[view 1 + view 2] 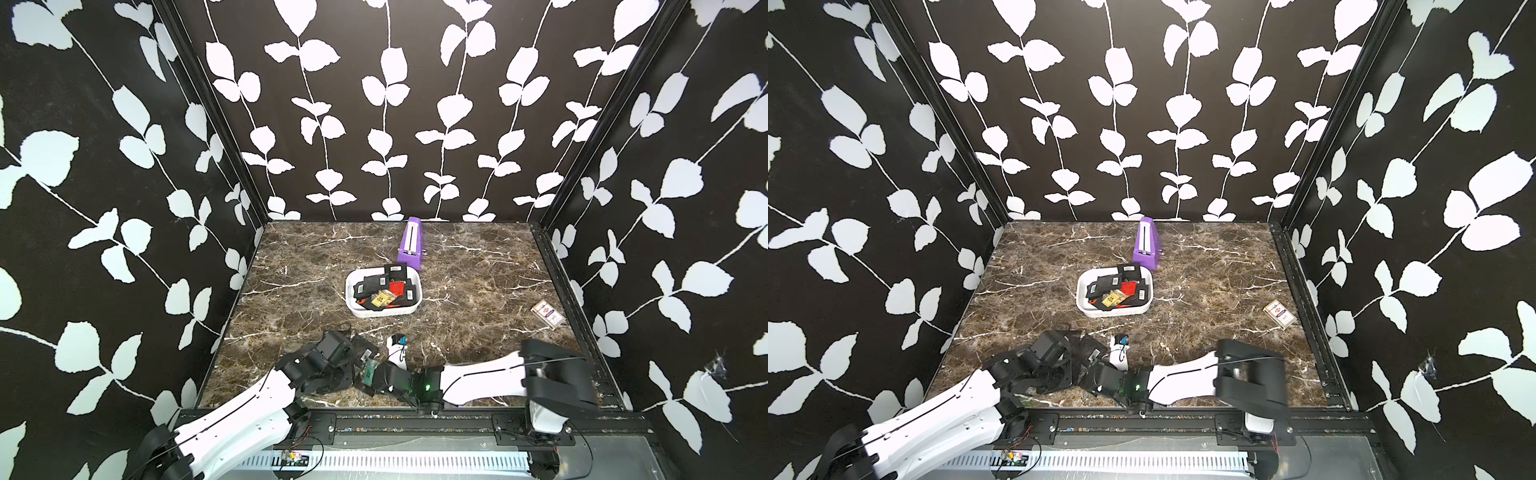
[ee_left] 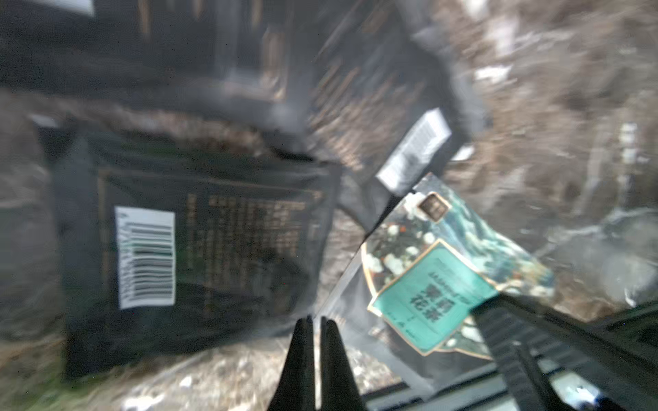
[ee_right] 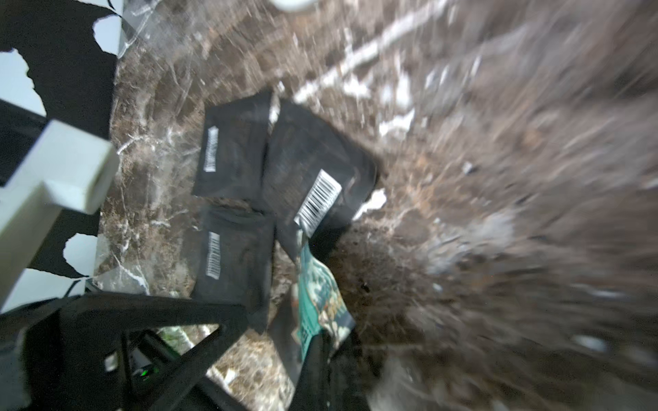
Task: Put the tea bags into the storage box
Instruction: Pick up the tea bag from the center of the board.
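The white storage box (image 1: 383, 309) (image 1: 1115, 311) stands mid-table and holds several tea bags (image 1: 384, 286), mostly black, one red, one yellow. By the front edge my right gripper (image 3: 320, 343) (image 1: 369, 376) is shut on a green tea bag (image 3: 318, 302) (image 2: 432, 288) (image 1: 368, 369), pinched at one edge. Three black tea bags (image 3: 233, 149) (image 3: 309, 167) (image 3: 235, 256) lie flat on the marble beside it, and one shows in a top view (image 1: 365, 350). My left gripper (image 2: 317, 320) hovers just beside the green bag. Its jaws are nearly together with a thin slit, and nothing shows between them.
A long purple box (image 1: 409, 245) stands behind the storage box. A clear-wrapped card pack (image 1: 547, 316) lies near the right wall. Patterned walls close in three sides, and a black rail (image 1: 415, 413) runs along the front edge. Both arms crowd the front centre.
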